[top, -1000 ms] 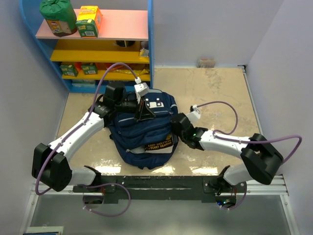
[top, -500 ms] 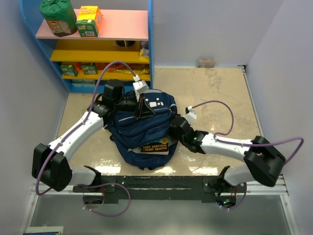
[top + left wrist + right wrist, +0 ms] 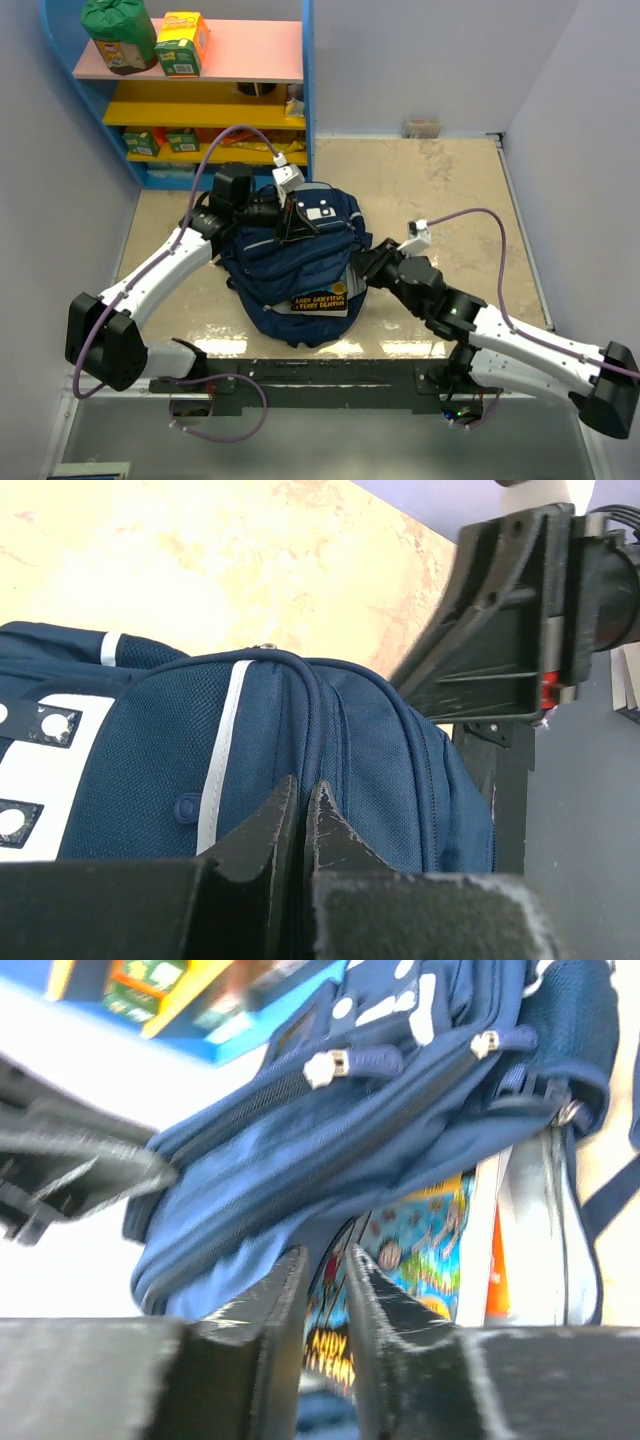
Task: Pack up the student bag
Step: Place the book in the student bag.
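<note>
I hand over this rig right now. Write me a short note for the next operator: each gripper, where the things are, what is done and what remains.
The left gripper is shut and appears to pinch the fabric of the student bag near its top, by the white patch.
The right gripper is shut, holds nothing and points at the bag's opening.
The bag lies on the table between the arms. A book sits in the near-end opening, partly sticking out.
Done: book partly in.
Left: probably push the book fully in, then zip the bag. Other contents cannot be seen.
</note>
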Action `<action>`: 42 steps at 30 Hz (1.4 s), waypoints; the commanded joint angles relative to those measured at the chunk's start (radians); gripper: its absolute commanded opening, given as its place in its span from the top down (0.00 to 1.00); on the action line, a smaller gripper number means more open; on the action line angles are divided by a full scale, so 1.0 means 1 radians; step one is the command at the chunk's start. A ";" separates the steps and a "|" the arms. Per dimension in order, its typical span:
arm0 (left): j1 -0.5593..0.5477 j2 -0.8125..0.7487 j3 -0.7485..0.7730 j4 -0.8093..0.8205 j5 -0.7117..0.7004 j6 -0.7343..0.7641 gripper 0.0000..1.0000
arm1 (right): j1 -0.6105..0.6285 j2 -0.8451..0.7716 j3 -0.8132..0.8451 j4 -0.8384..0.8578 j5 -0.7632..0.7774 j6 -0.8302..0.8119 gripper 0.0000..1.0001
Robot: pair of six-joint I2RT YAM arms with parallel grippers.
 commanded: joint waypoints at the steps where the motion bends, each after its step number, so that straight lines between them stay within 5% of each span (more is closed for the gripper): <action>1: 0.001 -0.012 0.036 0.063 -0.006 0.028 1.00 | 0.046 -0.086 -0.093 -0.036 -0.040 0.012 0.81; 5: 0.001 -0.002 0.053 0.066 0.001 0.024 1.00 | 0.088 -0.073 -0.104 -0.042 -0.077 -0.026 1.00; 19: 0.010 0.022 0.105 0.045 -0.007 0.032 1.00 | 0.298 -0.110 -0.040 -0.302 -0.034 -0.040 1.00; 42: -0.011 -0.031 0.038 0.028 0.047 0.000 1.00 | 0.376 0.384 0.106 -0.012 0.405 -0.102 1.00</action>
